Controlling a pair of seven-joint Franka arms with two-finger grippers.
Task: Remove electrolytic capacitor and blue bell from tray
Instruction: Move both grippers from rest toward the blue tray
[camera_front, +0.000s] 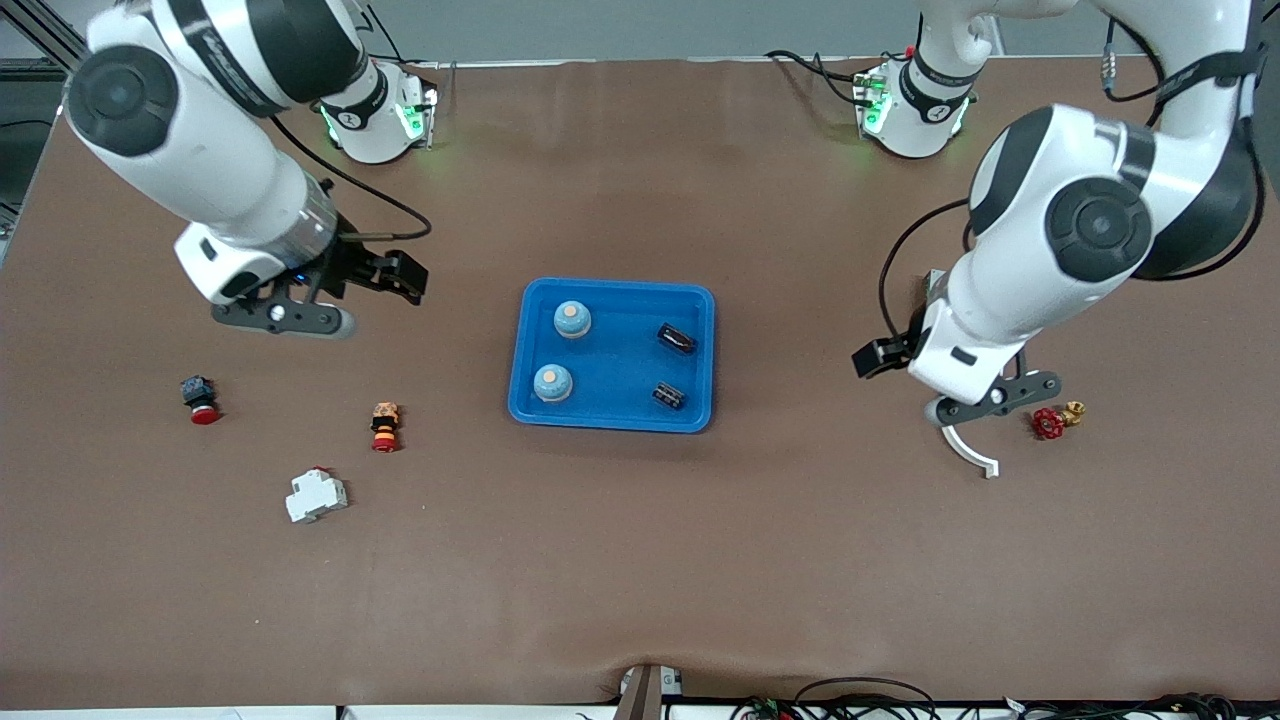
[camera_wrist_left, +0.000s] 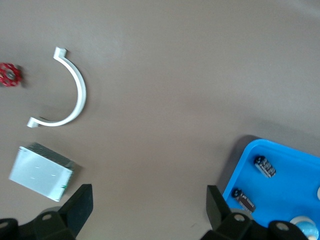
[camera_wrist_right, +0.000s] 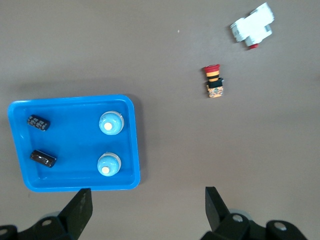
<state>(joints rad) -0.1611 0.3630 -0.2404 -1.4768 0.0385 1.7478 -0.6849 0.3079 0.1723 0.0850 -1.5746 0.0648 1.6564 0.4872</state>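
Blue tray (camera_front: 612, 415), seemingly black capacitors (camera_front: 676, 338)

Both pincers (camera_wrist_left: 147, 212) (camera_wrist_right: 147, 210) raised, jaws apart

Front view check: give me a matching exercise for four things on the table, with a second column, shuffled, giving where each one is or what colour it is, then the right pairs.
Things:
1. Two bells
2. Two capacitors
3. White curved clip
4. White breaker

Descriptions:
A. On the bare table, toward the right arm's end
B. In the blue tray, light blue domes with pale buttons
C. Beside the red valve, toward the left arm's end
D. In the blue tray, small black cylinders lying on their sides

Pairs: 1-B, 2-D, 3-C, 4-A
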